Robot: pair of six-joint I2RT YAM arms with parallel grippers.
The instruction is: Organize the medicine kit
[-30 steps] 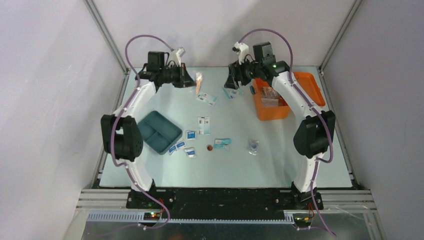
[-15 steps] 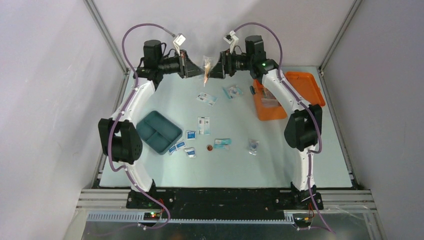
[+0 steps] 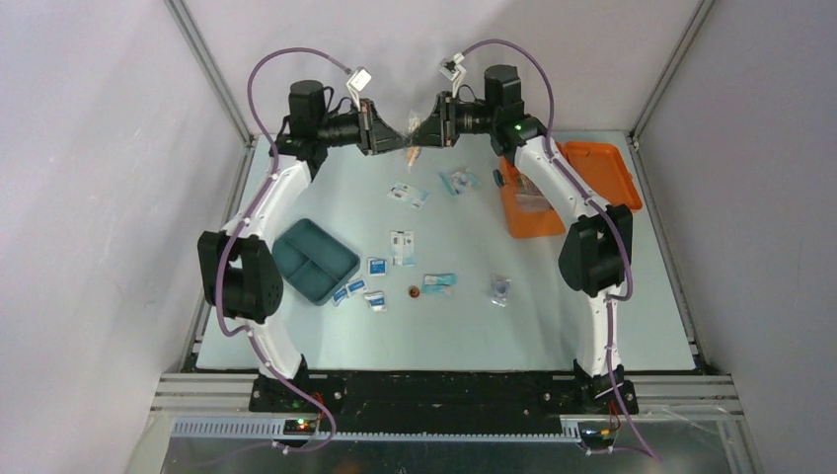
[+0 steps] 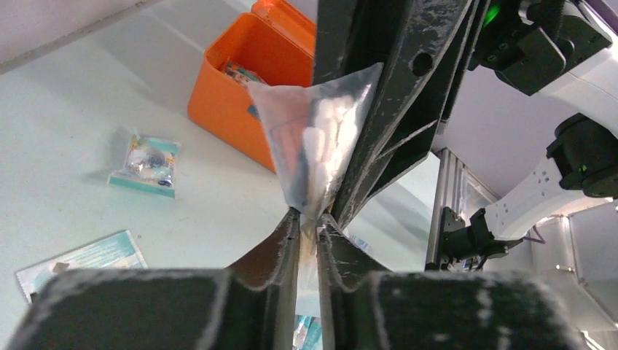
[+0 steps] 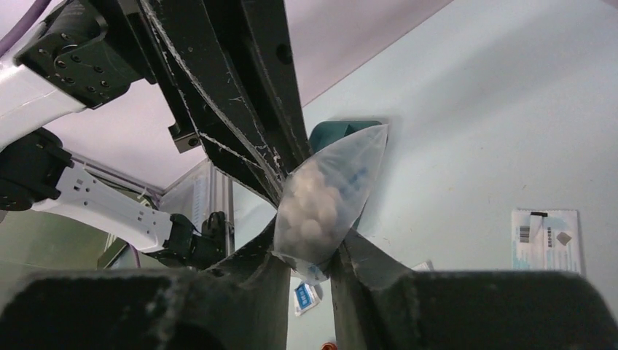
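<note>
A clear bag of white cotton balls (image 3: 412, 149) hangs in the air above the table's far middle, held from both sides. My left gripper (image 3: 398, 143) is pinched on the bag's thin edge; in the left wrist view its fingertips (image 4: 307, 217) squeeze the film of the bag (image 4: 321, 146). My right gripper (image 3: 422, 140) faces it, and in the right wrist view (image 5: 312, 244) is shut on the bag's (image 5: 328, 197) lower end. The orange medicine kit (image 3: 541, 225) stands open at the far right, its lid (image 3: 607, 170) folded back and some packets inside.
A teal divided tray (image 3: 314, 259) lies at the left. Several sachets are scattered mid-table (image 3: 408, 194) (image 3: 460, 181) (image 3: 402, 247) (image 3: 438, 283) (image 3: 500, 288), with a small red-brown item (image 3: 415, 291). The kit's orange wall (image 4: 240, 109) shows behind the bag in the left wrist view.
Both arms lifted and swung toward each other. The left brought the bag up to the middle; the right came away from the kit and closed on the bag's other end.
</note>
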